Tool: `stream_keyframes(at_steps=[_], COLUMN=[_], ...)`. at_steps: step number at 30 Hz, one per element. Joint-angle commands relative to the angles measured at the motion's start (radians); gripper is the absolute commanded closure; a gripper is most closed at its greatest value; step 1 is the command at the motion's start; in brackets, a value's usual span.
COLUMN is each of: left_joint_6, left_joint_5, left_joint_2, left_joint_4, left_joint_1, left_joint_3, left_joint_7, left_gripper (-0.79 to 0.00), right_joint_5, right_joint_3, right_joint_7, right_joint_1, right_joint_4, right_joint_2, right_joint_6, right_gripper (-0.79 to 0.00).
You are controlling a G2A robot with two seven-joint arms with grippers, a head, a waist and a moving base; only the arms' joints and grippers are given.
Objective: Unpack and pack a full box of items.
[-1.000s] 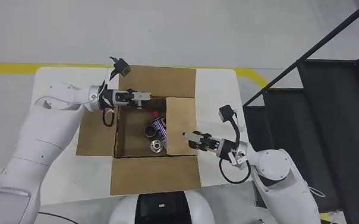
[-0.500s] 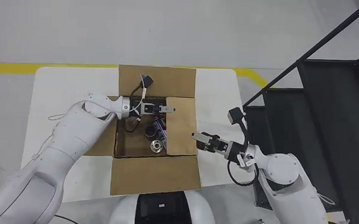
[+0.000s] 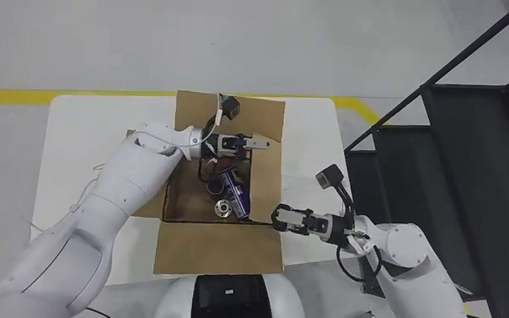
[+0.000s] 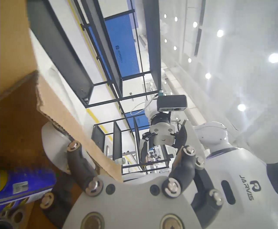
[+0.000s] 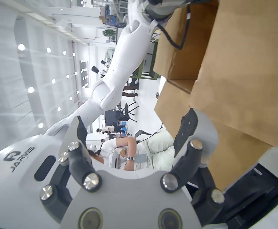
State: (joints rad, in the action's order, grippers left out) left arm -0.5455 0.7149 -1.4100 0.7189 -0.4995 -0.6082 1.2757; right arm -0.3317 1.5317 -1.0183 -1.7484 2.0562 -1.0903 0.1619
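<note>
Top view: the wide-open left gripper [image 3: 268, 143] is hovering at the right flap [image 3: 265, 183] of the open brown cardboard box [image 3: 217, 250] on the white table [image 3: 78, 136], the equally wide right gripper [image 3: 276, 219] hanging beside it, where a snagged flap could drag the box askew.

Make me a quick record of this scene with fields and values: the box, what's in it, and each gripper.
box: cardboard, open, on a white table
flap: side flap tilted up, between the two grippers
contents: blue can, dark can, metal part
left gripper: open, at the flap's far end, astride its edge
right gripper: open, at the flap's near end, outside the box
</note>
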Motion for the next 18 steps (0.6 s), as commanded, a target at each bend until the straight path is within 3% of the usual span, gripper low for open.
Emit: stream_keyframes(at_steps=[1, 8, 18], left_joint_6=[0.017, 0.030, 0.030], left_joint_5=[0.024, 0.060, 0.060], left_joint_2=[-0.014, -0.059, -0.059], left_joint_4=[0.005, -0.006, -0.006], left_joint_1=[0.006, 0.009, 0.009], left_joint_3=[0.006, 0.028, 0.028], left_joint_7=[0.016, 0.029, 0.029], left_gripper=[-0.785, -0.785, -0.785], right_joint_5=[-0.031, -0.079, -0.082], right_joint_3=[0.010, 0.048, 0.050], right_joint_7=[-0.024, -0.059, -0.060], right_joint_1=[-0.011, -0.047, -0.048], right_joint_4=[-0.003, -0.030, -0.031], right_joint_2=[0.002, 0.010, 0.011], right_joint_6=[0.017, 0.036, 0.037], right_gripper=[-0.785, -0.785, -0.785])
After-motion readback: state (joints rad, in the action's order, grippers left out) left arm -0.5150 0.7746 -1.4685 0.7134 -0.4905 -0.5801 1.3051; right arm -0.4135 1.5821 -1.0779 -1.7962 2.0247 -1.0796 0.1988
